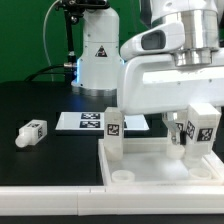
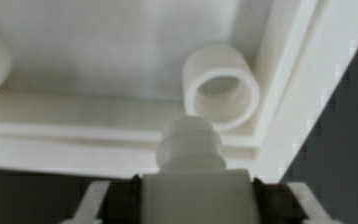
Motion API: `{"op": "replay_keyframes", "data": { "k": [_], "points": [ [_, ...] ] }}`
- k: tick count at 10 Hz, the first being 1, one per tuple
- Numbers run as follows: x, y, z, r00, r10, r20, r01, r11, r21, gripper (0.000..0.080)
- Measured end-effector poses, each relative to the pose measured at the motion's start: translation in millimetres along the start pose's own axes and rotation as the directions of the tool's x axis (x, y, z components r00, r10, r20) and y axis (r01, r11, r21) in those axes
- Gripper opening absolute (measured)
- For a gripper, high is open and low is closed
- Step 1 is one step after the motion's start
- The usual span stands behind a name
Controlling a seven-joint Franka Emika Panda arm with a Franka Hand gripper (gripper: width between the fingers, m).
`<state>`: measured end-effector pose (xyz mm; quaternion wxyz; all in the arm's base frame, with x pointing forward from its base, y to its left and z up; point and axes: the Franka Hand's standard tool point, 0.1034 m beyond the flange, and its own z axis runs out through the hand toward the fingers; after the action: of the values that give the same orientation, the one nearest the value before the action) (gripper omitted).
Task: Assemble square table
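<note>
The white square table top (image 1: 150, 165) lies tray-like at the front right of the black table. One tagged white leg (image 1: 113, 128) stands upright at its far left corner in the exterior view. My gripper (image 1: 196, 132) is shut on another tagged leg (image 1: 207, 128) and holds it over the top's right side. In the wrist view the held leg (image 2: 194, 160) sits between my fingers (image 2: 98, 202), its tip just short of a round corner socket (image 2: 224, 85) inside the top's rim (image 2: 291, 90). My gripper (image 2: 194, 198) shows large in the exterior view's right half.
A loose tagged leg (image 1: 32, 131) lies on the black table at the exterior view's left. The marker board (image 1: 88, 122) lies behind the table top. The white robot base (image 1: 100, 50) stands at the back. A long white rail (image 1: 50, 203) runs along the front edge.
</note>
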<state>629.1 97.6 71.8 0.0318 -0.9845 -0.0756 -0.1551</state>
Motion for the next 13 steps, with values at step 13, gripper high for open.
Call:
{"op": "replay_keyframes", "data": {
  "k": [13],
  "points": [
    [-10.4, -11.8, 21.1, 0.999, 0.031, -0.03, -0.032, 0.999, -0.016, 0.0285]
  ]
}}
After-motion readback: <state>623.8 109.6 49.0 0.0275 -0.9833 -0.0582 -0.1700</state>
